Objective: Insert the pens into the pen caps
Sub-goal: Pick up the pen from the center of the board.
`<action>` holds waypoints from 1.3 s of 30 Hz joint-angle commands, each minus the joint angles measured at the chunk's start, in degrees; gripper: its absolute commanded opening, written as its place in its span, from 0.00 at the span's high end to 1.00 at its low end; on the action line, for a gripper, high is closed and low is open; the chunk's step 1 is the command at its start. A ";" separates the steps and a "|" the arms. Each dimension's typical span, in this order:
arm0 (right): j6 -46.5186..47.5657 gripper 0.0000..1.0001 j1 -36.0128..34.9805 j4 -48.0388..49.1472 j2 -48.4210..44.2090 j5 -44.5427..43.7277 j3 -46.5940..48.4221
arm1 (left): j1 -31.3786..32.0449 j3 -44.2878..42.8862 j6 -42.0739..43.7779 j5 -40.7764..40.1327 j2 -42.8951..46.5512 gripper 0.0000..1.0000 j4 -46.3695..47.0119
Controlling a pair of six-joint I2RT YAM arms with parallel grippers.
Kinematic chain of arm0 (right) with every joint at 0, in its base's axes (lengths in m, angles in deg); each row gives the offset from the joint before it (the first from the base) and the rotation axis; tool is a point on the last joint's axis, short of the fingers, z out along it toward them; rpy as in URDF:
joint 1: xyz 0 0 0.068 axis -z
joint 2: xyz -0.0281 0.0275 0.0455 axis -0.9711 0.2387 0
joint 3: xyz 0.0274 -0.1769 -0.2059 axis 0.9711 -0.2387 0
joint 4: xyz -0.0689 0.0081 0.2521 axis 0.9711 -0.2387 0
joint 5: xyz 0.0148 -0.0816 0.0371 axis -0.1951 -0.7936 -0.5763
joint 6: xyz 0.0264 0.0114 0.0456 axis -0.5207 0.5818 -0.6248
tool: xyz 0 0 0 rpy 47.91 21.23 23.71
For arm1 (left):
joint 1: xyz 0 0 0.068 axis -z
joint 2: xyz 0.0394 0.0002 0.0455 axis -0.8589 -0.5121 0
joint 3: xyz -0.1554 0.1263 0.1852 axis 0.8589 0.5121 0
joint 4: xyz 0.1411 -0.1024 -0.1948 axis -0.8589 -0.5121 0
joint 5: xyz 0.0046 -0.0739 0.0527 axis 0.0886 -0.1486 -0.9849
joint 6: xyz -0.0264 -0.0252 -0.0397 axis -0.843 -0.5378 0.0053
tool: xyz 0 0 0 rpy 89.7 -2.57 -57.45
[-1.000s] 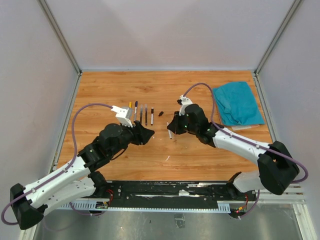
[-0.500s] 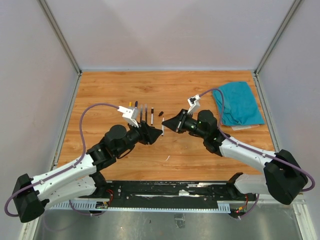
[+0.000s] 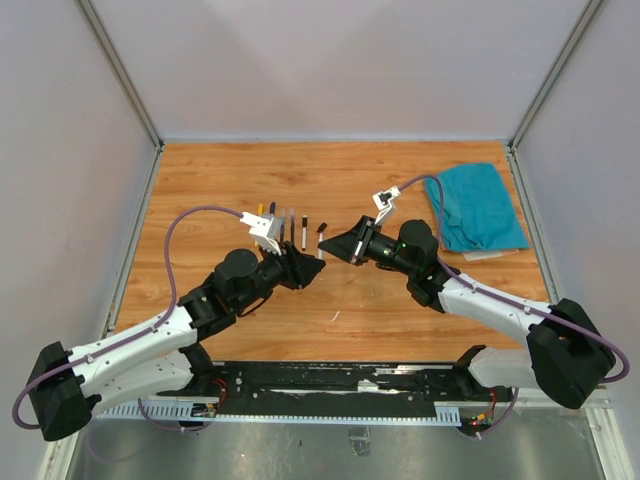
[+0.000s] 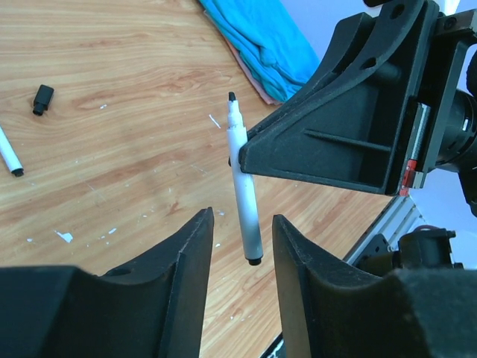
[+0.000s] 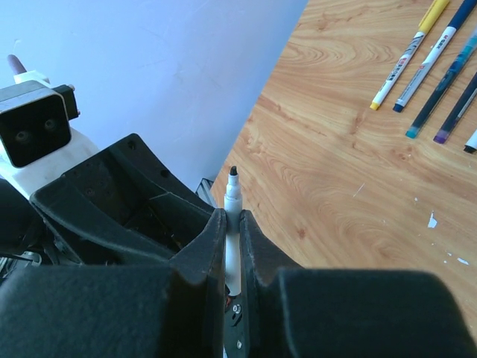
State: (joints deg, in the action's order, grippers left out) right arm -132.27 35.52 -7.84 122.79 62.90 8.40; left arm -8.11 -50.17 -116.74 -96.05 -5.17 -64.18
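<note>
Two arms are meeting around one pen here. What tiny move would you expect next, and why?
Probably the left end effector closes on the lower end of the pen. The right end effector is shut on the pen near its tip, holding it off the wood, and the left one's open fingers sit either side of the barrel without touching it.

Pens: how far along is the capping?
Done: nothing I can confirm. In hand: right gripper clamps a white pen, bare tip showing, lower end between the left gripper's open fingers. Remaining: a black cap and a row of pens lie on the table.
</note>
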 commanded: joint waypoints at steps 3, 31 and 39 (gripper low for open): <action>0.26 0.99 0.41 2.92 -1.27 2.46 0.54 | 0.41 -1.25 0.80 -0.43 -1.35 0.64 2.89; 20.32 0.43 0.42 -22.94 -10.05 -10.79 5.46 | -2.89 -8.50 7.23 -0.07 -4.14 1.00 -10.38; 30.02 0.39 0.43 -40.27 -9.89 -25.05 11.46 | -12.47 -13.14 10.70 1.69 -1.20 0.99 -21.08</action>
State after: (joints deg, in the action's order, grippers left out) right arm -109.93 35.52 -37.17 111.93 46.72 15.33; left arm -18.67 -58.17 -109.94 -94.00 -8.85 -78.60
